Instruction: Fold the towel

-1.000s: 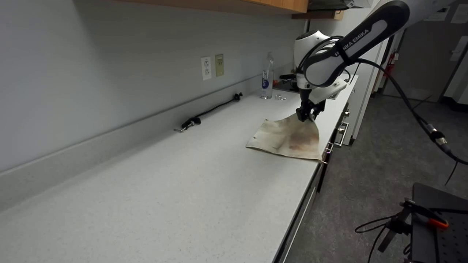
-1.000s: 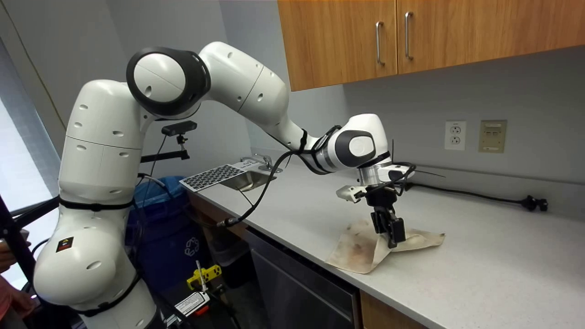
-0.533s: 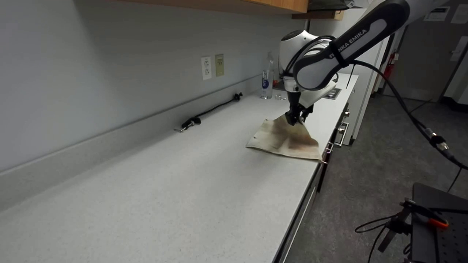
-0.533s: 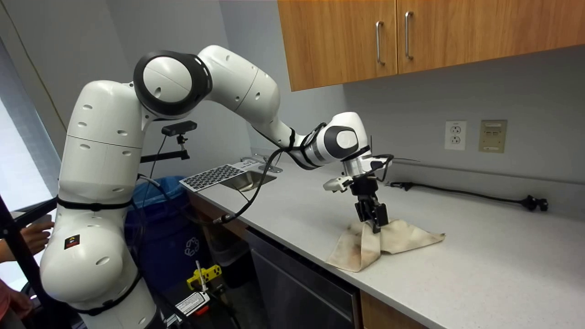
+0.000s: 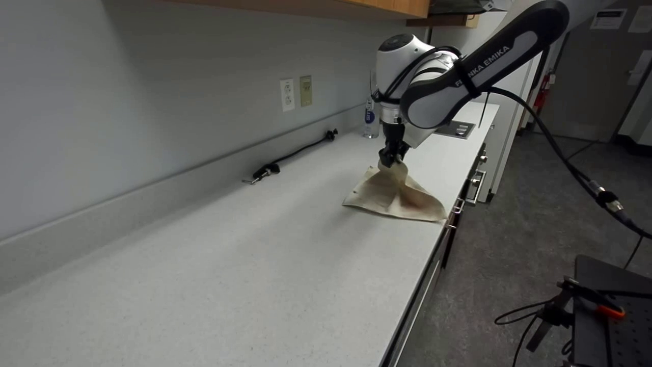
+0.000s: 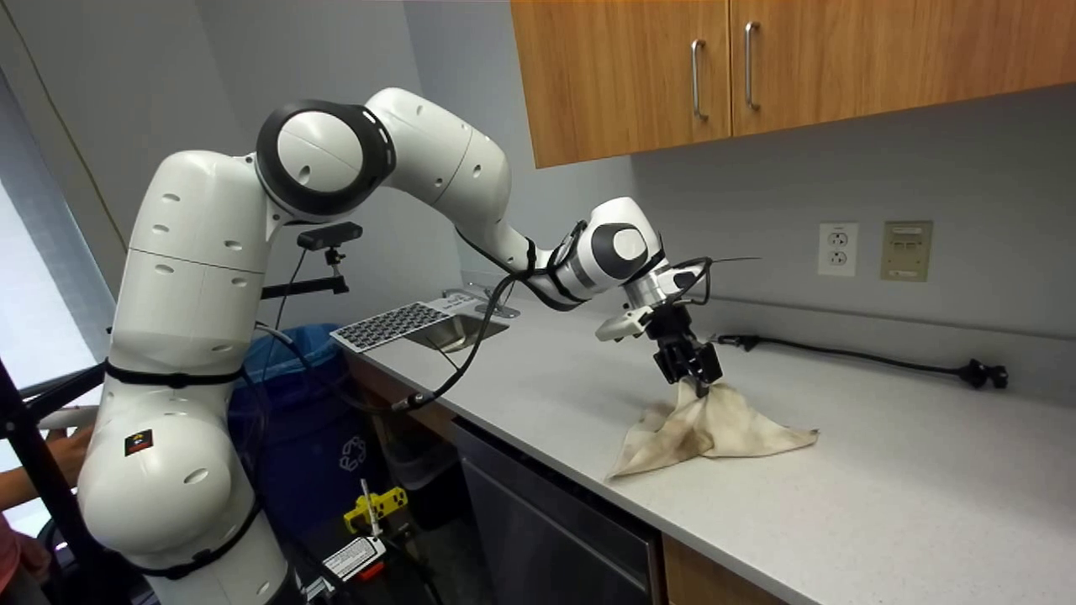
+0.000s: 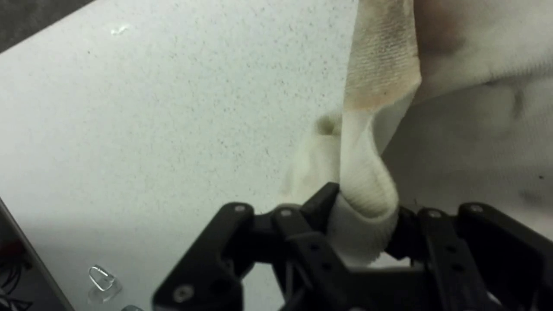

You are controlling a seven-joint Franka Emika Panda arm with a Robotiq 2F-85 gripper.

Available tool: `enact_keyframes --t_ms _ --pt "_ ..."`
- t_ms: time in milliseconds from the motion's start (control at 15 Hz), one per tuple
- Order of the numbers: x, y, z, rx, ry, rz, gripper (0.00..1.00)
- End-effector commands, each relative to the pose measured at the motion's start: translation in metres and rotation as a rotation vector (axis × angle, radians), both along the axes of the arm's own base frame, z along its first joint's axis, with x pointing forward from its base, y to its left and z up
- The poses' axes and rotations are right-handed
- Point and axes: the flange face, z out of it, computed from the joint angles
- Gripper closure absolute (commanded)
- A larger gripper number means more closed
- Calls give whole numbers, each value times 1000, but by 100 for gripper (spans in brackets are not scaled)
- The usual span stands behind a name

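Counter pale, speckled; towel pinched between jaws; wood cabinet above.

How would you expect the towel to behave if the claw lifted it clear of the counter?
The towel would probably hang limp, since it droops in loose folds below the claw. It looks light for its size, as it appears thin where it curls in the wrist view. It may not be very slippery, judging by the ribbed weave visible there.
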Motion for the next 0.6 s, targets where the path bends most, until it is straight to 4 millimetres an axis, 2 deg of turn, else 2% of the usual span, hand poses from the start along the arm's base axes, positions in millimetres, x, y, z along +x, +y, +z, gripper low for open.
enact_keyframes --t_ms 0,67,333,533 --pt "10 4 -2 27 -11 83 98" --pt "15 10 -32 36 2 89 98" --pt "15 28 -72 125 74 114 98" --pt "17 37 -90 152 105 126 98"
